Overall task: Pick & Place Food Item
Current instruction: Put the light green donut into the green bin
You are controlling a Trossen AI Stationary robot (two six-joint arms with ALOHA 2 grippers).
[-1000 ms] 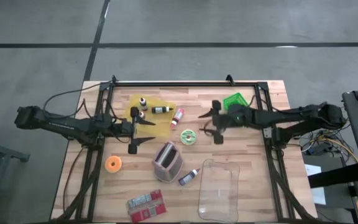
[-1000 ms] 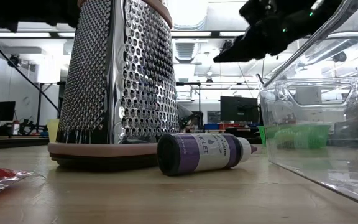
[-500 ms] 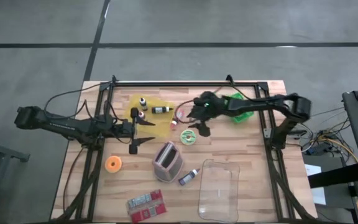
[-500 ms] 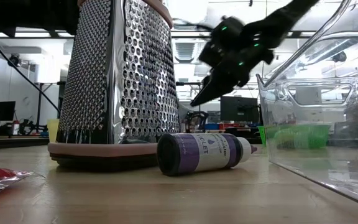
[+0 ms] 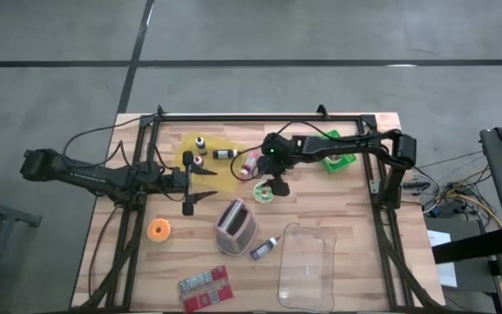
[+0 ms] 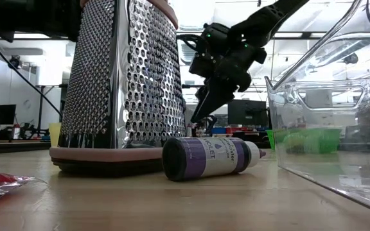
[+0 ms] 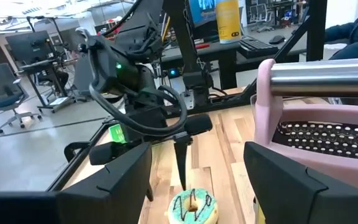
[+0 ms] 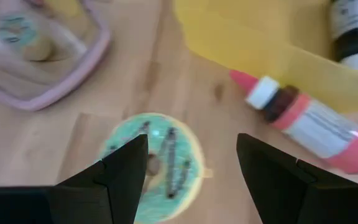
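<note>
A donut with green icing and dark stripes (image 5: 265,193) lies flat on the wooden table; it also shows in the right wrist view (image 8: 157,165) and the left wrist view (image 7: 193,207). My right gripper (image 5: 271,174) is open and hangs just above the donut, a little to its far side, fingers pointing down (image 6: 205,112). In its wrist view (image 8: 191,146) one finger stands over the donut's edge and the other beside it, touching nothing. My left gripper (image 5: 200,184) is open and empty, left of the donut, high above the table.
A pink-rimmed metal grater (image 5: 234,225) stands near the donut. A red-pink bottle (image 8: 309,124) and small bottles lie by a yellow sheet (image 5: 219,157). A purple bottle (image 6: 211,157), a clear container (image 5: 308,262), an orange ring (image 5: 159,229), a red packet (image 5: 204,286) and a green basket (image 5: 333,143) are around.
My right gripper has swung from the table's right side toward its left and come down, and now hangs over the donut with its fingers pointing down. The donut has not moved.
</note>
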